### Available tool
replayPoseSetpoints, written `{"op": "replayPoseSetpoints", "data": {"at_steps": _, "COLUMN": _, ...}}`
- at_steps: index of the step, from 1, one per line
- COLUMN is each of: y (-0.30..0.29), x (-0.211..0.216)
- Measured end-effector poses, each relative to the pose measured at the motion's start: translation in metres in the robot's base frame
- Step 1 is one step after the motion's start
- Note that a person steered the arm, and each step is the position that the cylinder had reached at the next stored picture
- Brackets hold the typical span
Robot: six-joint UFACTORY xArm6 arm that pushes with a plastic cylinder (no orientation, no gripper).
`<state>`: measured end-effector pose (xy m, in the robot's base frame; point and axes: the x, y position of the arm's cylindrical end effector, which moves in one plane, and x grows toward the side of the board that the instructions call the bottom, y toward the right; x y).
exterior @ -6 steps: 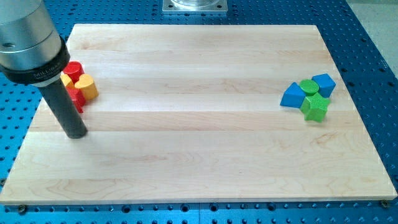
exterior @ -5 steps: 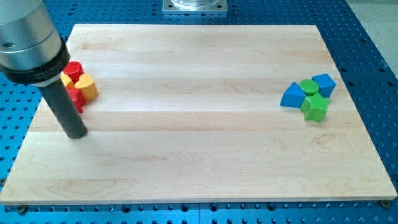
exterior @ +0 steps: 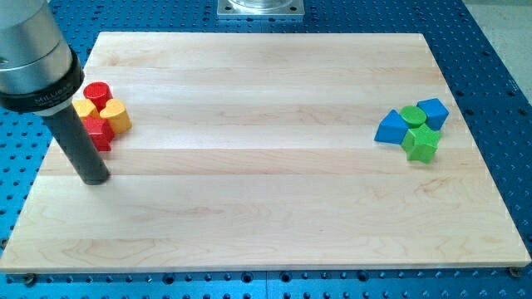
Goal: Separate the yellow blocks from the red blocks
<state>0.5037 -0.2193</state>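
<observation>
Below red block (exterior: 97, 133), my tip (exterior: 93, 178).

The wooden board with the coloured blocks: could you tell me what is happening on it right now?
My tip rests on the wooden board at the view's left, just below a tight cluster of a red cylinder, a red block, a yellow heart-shaped block and a second yellow block. These are not yet separated. Blue and green blocks sit apart at the view's right.

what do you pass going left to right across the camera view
my tip → red and yellow blocks → bare wooden board → blue block → green blocks → second blue block
</observation>
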Motion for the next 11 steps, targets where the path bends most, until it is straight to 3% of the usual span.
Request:
{"op": "replayPoseSetpoints", "data": {"at_steps": 3, "y": -0.021, "x": 0.012}}
{"op": "replayPoseSetpoints", "data": {"at_steps": 4, "y": -0.07, "x": -0.008}}
{"op": "replayPoseSetpoints", "data": {"at_steps": 5, "y": -0.085, "x": -0.057}}
{"op": "replayPoseSetpoints", "data": {"at_steps": 7, "y": -0.062, "x": -0.111}}
{"op": "replayPoseSetpoints", "data": {"at_steps": 9, "y": -0.004, "x": -0.095}}
{"op": "replayPoseSetpoints", "data": {"at_steps": 10, "y": -0.05, "x": -0.075}}
{"op": "replayPoseSetpoints", "data": {"at_steps": 11, "y": 0.009, "x": -0.065}}
